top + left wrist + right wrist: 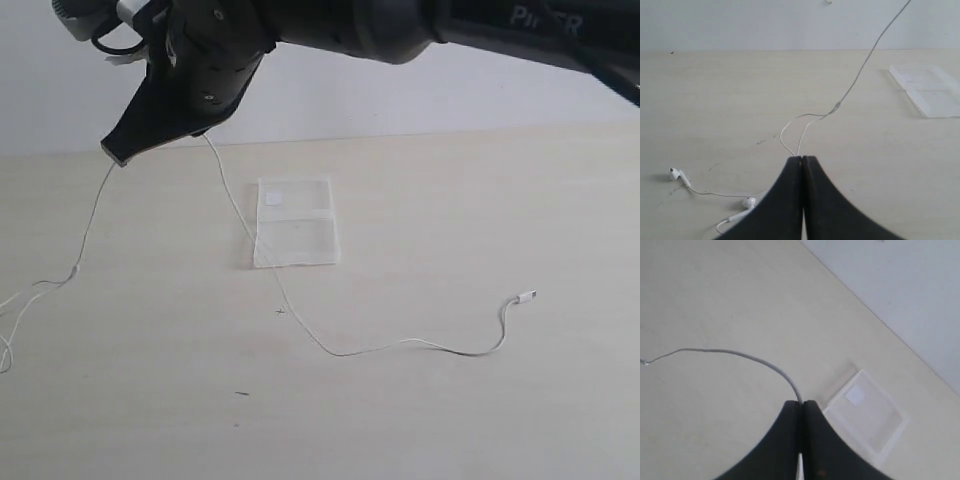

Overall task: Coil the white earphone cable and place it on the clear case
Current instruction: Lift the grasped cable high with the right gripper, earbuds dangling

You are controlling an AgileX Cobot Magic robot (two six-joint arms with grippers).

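Right claw (801,404) is clamped on the cable (715,350), held up off the table (450,420). Below it, back toward that arm's side, lies the case (293,222). The cable's long tail runs past the case to the plug (525,296). Left claw (801,160): jaws together near the earbuds (749,202), holding nothing.

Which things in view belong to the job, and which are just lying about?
Job: white earphone cable; clear case; left gripper, shut on nothing; right gripper, shut on the cable.
Just there: table; small dark specks on it.
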